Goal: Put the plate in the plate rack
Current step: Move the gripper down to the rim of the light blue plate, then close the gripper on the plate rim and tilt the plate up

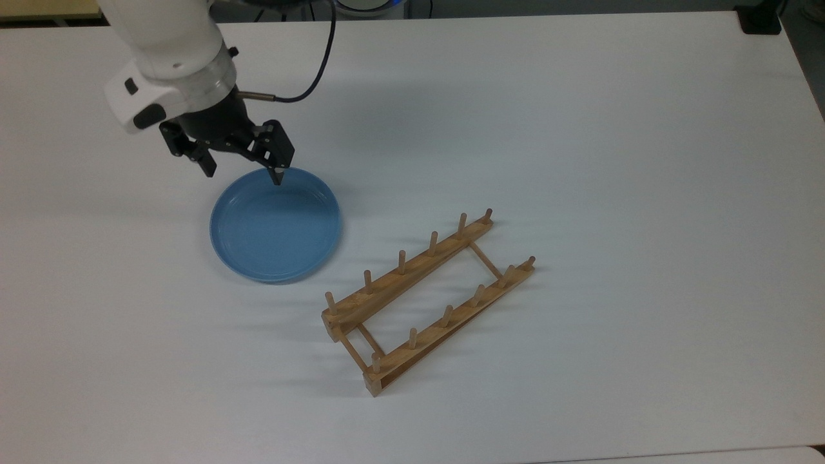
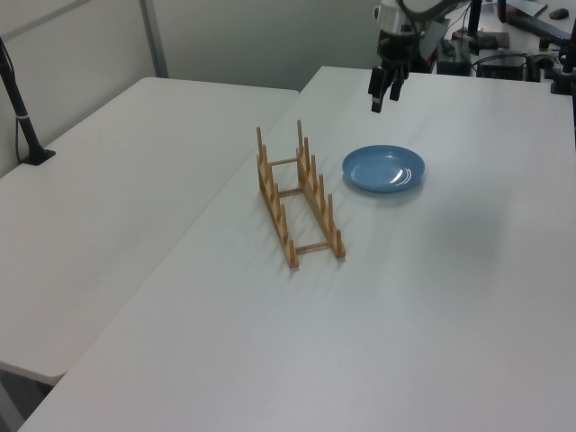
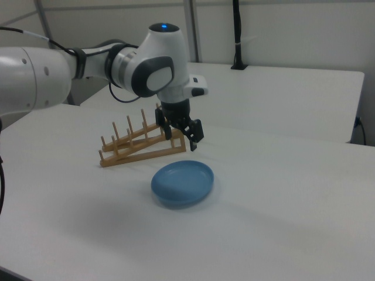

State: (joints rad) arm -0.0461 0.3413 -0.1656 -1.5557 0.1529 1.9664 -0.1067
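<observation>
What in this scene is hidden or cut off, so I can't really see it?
- The arm's base: cut off by the top view's upper edge and the right view's left edge.
- Part of the plate rack: in the right view, the gripper covers its right end.
- The underside of the plate: it lies flat on the table.
</observation>
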